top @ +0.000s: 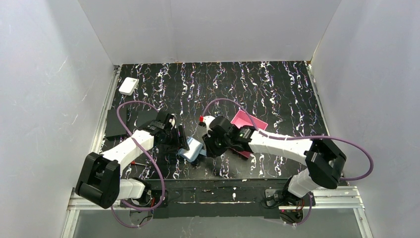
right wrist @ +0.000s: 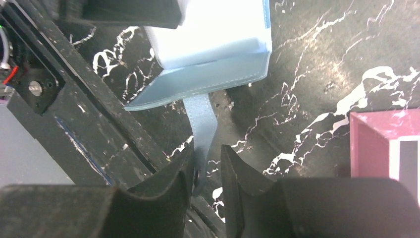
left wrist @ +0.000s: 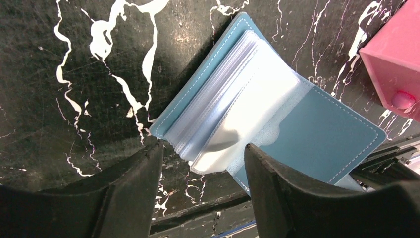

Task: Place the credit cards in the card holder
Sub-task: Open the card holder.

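The teal-blue card holder (top: 193, 148) lies open on the marbled table between my two grippers. In the left wrist view its clear sleeves (left wrist: 237, 99) fan up from the cover (left wrist: 322, 129). My left gripper (left wrist: 203, 146) is open, its jaws either side of the sleeves' near corner without touching it. In the right wrist view the holder's snap tab (right wrist: 202, 119) runs down between the jaws of my right gripper (right wrist: 207, 148). The tab rests against the left finger with a gap to the other, so that gripper is open. One credit card (right wrist: 403, 158), white with a dark stripe, lies in the pink tray.
The pink tray (top: 252, 121) stands just right of the holder, under the right arm. A small white box (top: 128, 86) sits at the far left. Flat black slabs (top: 115, 124) lie left of the left arm. The black front rail (right wrist: 84, 124) runs close by on the near side of the holder.
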Controlling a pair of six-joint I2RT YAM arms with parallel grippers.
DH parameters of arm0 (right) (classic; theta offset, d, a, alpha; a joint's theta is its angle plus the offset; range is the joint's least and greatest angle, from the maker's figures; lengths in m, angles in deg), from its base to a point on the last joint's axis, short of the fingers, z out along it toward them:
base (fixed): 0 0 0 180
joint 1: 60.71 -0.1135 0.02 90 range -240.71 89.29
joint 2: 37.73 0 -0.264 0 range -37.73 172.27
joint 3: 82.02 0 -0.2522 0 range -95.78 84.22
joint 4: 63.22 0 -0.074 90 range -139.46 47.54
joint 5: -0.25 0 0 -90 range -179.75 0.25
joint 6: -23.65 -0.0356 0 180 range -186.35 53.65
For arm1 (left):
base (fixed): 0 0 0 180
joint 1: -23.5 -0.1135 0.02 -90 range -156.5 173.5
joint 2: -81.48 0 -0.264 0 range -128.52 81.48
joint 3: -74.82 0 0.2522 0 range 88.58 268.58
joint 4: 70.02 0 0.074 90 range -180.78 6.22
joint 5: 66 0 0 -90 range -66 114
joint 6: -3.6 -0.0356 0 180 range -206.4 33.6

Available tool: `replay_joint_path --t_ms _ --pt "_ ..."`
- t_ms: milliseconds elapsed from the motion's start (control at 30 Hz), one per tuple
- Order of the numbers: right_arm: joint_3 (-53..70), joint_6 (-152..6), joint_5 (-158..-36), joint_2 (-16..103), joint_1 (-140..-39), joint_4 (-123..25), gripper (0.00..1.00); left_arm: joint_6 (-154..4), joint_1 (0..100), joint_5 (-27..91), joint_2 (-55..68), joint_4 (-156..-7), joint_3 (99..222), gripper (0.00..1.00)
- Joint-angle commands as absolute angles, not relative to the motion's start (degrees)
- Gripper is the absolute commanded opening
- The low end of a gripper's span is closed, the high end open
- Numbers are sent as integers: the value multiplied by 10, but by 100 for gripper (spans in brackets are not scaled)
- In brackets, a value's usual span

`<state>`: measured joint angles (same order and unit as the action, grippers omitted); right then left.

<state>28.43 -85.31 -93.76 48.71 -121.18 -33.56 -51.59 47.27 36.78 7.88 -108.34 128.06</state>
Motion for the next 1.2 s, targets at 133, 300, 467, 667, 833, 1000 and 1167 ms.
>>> replay_joint_path --t_ms 133,300,467,667,833,1000,1167 --pt "168 -890 -928 481 -1214 -299 49 -522 475 365 79 -1049 1263 48" --pt "131 -955 -881 506 -1214 -341 53 -521 475 371 89 -1047 1253 41" --pt "92 -1003 -873 588 -1214 -368 48 -518 475 370 106 -1048 1245 40" --pt "55 -1015 -849 668 -1214 -337 33 -516 475 375 117 -1051 1243 40" --pt "107 -1004 -847 647 -1224 -330 27 -510 475 371 134 -1063 1247 40" --pt "217 -970 -877 594 -1229 -402 23 -508 474 389 146 -1095 1282 49" --pt "299 -946 -889 586 -1228 -485 4 -515 473 396 155 -1104 1301 52"
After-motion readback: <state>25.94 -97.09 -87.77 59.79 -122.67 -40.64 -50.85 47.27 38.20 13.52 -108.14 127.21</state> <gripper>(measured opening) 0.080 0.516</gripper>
